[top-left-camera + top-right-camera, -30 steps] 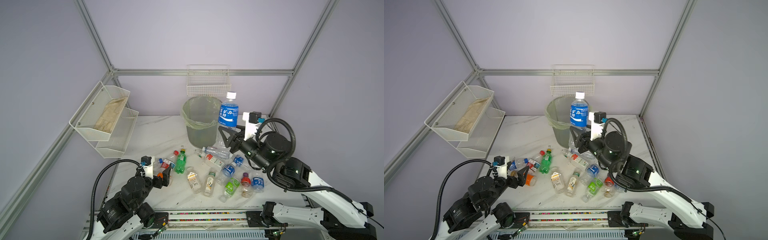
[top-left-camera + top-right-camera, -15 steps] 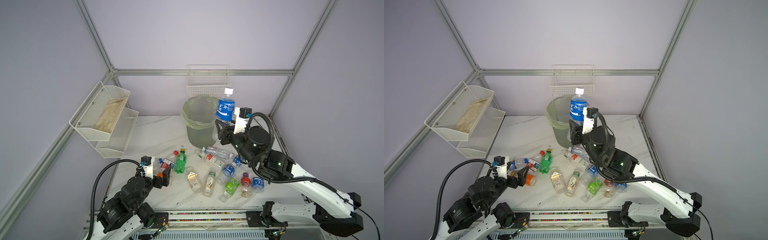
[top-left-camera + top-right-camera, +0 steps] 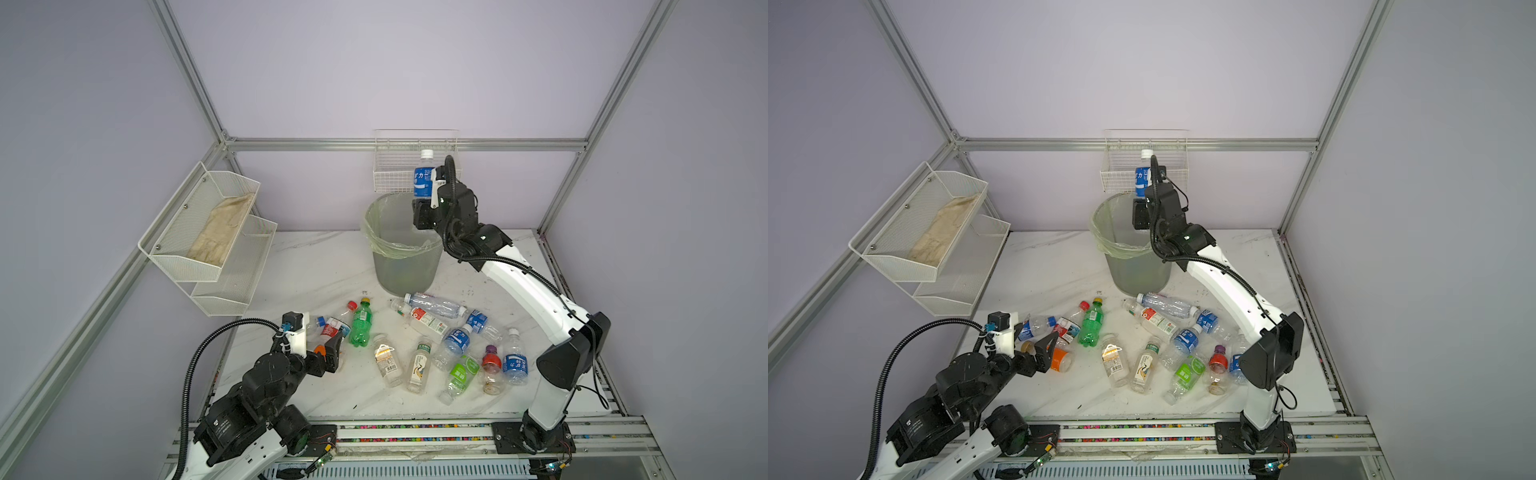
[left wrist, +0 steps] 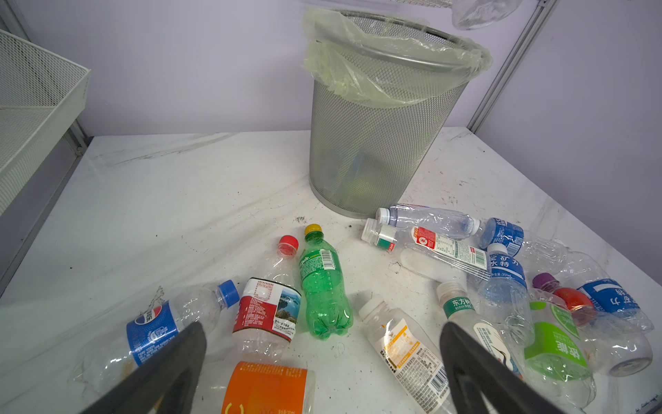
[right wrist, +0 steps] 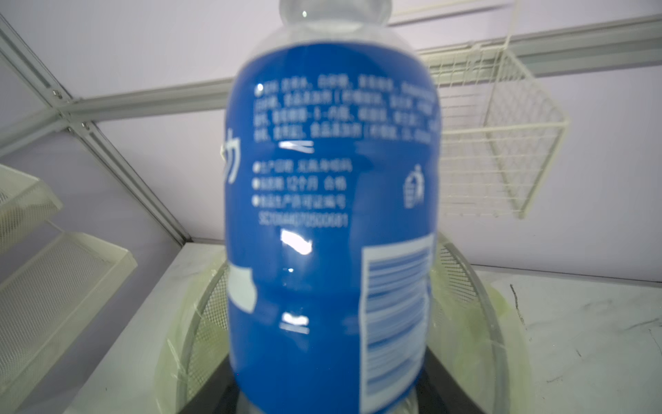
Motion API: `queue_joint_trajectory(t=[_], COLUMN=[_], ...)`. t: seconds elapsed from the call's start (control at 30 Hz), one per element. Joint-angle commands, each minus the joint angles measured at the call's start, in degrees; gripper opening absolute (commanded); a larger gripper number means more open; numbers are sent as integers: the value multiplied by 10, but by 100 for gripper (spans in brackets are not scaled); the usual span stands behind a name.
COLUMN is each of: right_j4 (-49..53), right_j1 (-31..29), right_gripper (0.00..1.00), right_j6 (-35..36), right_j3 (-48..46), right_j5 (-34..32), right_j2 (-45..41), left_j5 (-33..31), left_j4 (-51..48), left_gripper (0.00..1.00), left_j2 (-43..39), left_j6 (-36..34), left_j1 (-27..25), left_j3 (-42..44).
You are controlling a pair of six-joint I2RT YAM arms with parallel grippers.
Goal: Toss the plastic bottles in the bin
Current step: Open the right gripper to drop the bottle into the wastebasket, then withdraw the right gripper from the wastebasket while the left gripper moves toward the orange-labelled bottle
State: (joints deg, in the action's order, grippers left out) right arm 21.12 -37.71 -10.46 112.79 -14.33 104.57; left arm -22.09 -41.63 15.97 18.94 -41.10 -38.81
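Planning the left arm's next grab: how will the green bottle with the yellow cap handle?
The green bottle lies on its side, round-bodied, so a nudge would probably roll it. It looks empty, so likely light. Its undented walls suggest it resists a pinch.

A blue-labelled bottle (image 3: pixel 423 183) with a white cap is upright in the air above the bin (image 3: pixel 405 266), round grey mesh lined with a pale green bag. The other plastic bottles (image 3: pixel 419 365), one green, lie on their sides in front of it

Blue-labelled bottle (image 5: pixel 329 215) blurred, cap cut off; right gripper (image 5: pixel 327 398) mostly hidden behind it.
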Motion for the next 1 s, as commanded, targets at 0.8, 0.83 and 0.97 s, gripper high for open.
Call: queue_joint_trajectory(t=[0.8, 0.83, 0.97], right_j4=[106, 90, 66], right_j1=[-8, -8, -8], right_gripper=[97, 97, 97], right_j6=[29, 30, 38], right_j3=[188, 170, 119], right_j5=[1, 2, 3], right_j2=[49, 32, -18], left_j5=[-3, -2, -1], left_j4=[16, 16, 17], left_gripper=[100, 100, 100], left_j2=[-5, -5, -1], left_j6=[2, 2, 3], left_j1=[-5, -4, -4], left_j3=[3, 3, 3])
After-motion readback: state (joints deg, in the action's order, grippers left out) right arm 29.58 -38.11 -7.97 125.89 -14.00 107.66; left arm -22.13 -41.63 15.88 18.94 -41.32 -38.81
